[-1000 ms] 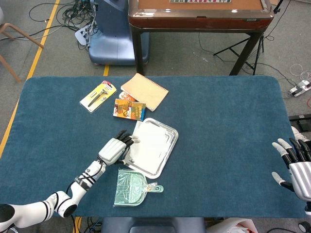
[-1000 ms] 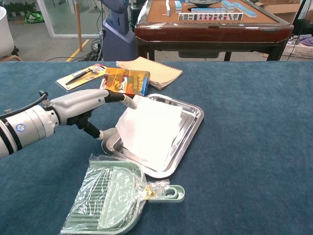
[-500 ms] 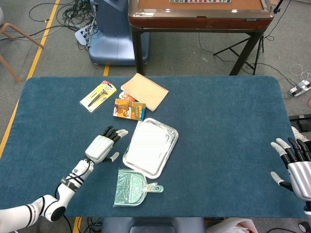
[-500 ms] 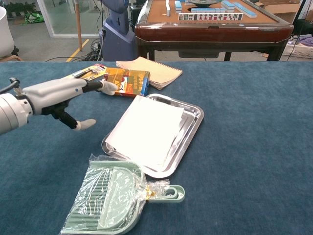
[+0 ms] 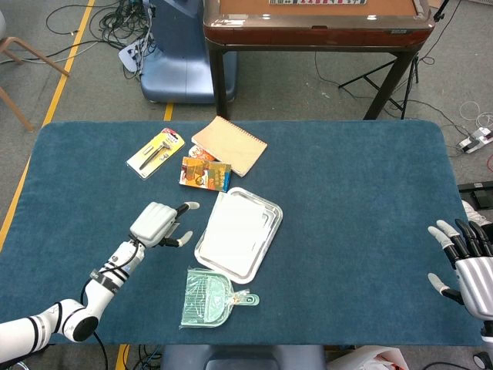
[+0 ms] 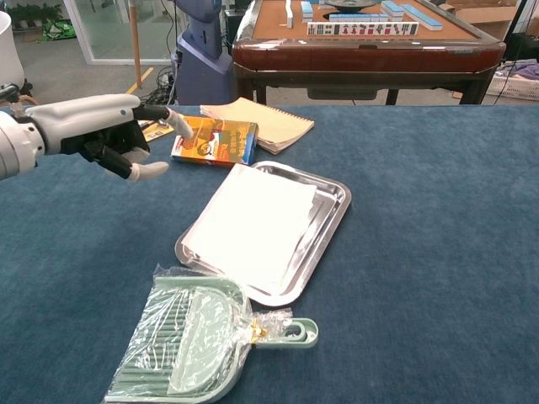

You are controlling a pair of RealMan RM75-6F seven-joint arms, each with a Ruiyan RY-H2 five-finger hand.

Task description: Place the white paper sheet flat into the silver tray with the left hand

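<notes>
1. Head view: since the earlier frames the left robot hand (image 5: 158, 223) has let go of the white paper sheet (image 5: 233, 231) and pulled back, away from the silver tray (image 5: 266, 245); it now hovers over the blue tabletop (image 5: 347, 193) well to the tray's left, empty, with its fingers loosely apart. The sheet lies inside the tray, covering most of its floor. The right robot hand (image 5: 464, 258) sits at the far right edge of the tabletop, fingers spread, holding nothing.

2. Head view, the step: placing looks done and the hand is in its retreat. What remains, as I judge it, is only to clear the arm fully; no further grasp seems called for unless the sheet needs flattening.

3. Chest view: the left robot hand (image 6: 109, 135) hangs raised above the tabletop (image 6: 421, 210), near the orange box (image 6: 214, 140) and apart from the silver tray (image 6: 324, 223), gripping nothing. A green dustpan in plastic wrap (image 6: 198, 337) lies just in front of the tray.

4. Chest view, the sheet: the white paper sheet (image 6: 253, 223) looks smooth and uncreased, settled nearly flat. Its left edge appears to ride on or slightly over the tray's left rim, while a strip of bare metal shows along the right side. Being thin and light, it would shift easily if brushed.
</notes>
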